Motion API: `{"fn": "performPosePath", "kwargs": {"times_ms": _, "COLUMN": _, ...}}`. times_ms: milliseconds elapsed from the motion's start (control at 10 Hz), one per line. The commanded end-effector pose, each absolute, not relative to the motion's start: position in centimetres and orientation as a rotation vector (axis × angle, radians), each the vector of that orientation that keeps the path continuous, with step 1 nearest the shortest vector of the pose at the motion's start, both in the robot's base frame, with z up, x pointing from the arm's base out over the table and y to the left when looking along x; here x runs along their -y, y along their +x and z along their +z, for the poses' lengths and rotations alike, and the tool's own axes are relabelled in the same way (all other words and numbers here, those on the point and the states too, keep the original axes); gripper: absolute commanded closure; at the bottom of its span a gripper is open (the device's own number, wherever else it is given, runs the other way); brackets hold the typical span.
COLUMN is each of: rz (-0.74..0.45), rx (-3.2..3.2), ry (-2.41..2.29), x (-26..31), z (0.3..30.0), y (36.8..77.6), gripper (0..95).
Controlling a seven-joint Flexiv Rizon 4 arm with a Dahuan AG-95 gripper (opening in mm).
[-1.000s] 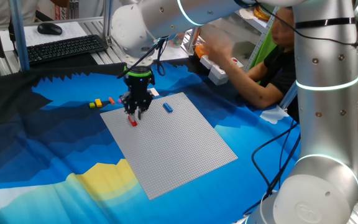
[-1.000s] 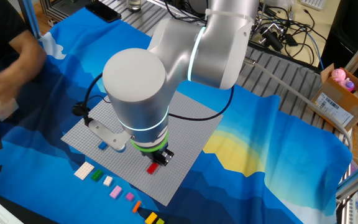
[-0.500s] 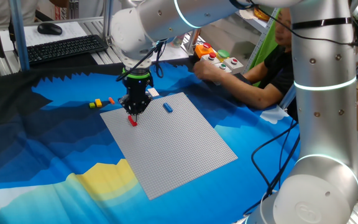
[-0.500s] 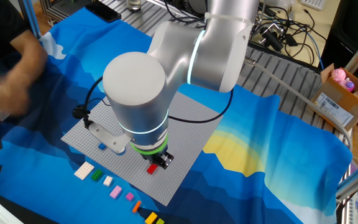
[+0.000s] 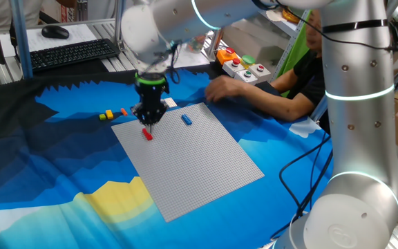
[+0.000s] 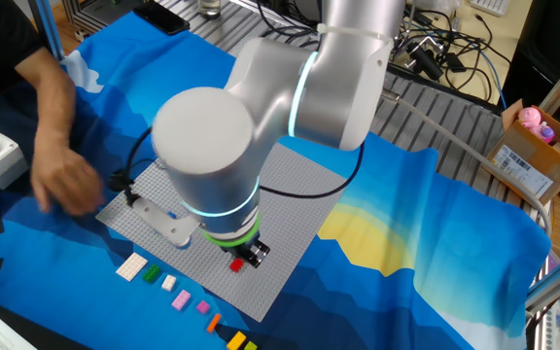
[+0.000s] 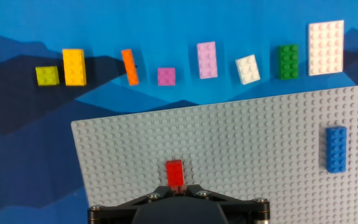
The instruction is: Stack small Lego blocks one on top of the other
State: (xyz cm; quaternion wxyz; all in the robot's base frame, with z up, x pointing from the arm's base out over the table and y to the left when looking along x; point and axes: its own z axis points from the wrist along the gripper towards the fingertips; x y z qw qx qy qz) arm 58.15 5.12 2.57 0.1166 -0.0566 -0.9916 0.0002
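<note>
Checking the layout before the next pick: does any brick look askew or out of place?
Mostly tidy. In the row on the cloth, the orange brick and the small white brick sit slightly rotated against their neighbours. The red brick and blue brick sit square on the grey baseplate.

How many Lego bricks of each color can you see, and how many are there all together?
Lime green brick: 1
Yellow brick: 1
Orange brick: 1
Pink bricks: 2
White bricks: 2
Dark green brick: 1
Blue brick: 1
Red brick: 1
Total: 10
</note>
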Motion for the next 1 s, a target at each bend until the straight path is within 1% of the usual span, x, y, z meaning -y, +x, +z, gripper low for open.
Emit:
{"fn": "performPosePath", "kwargs": {"times_ms": 100, "rz": 0.005, "rx": 2.920, "ry": -0.167, "x": -5.0, "z": 2.3, "y": 57.9, "gripper": 95.0}}
{"fn": "performPosePath", "kwargs": {"times_ms": 300, "rz": 0.003, "rx": 2.925, "ry": -0.171, "x": -5.2, "z": 1.7, "y": 58.0, "gripper": 95.0}}
{"fn": "performPosePath", "kwargs": {"times_ms": 500, "rz": 0.005, "rx": 2.947, "ry": -0.176, "x": -5.5, "z": 0.4, "y": 57.8, "gripper": 95.0}}
{"fn": "performPosePath", "kwargs": {"times_ms": 600, "rz": 0.006, "rx": 2.949, "ry": -0.173, "x": -5.5, "z": 0.5, "y": 57.8, "gripper": 95.0}}
{"fn": "performPosePath", "kwargs": {"times_ms": 800, "rz": 0.009, "rx": 2.931, "ry": -0.169, "x": -5.4, "z": 2.1, "y": 58.0, "gripper": 95.0}}
{"fn": "performPosePath", "kwargs": {"times_ms": 1000, "rz": 0.028, "rx": 2.945, "ry": -0.164, "x": -5.3, "z": 2.5, "y": 58.5, "gripper": 95.0}}
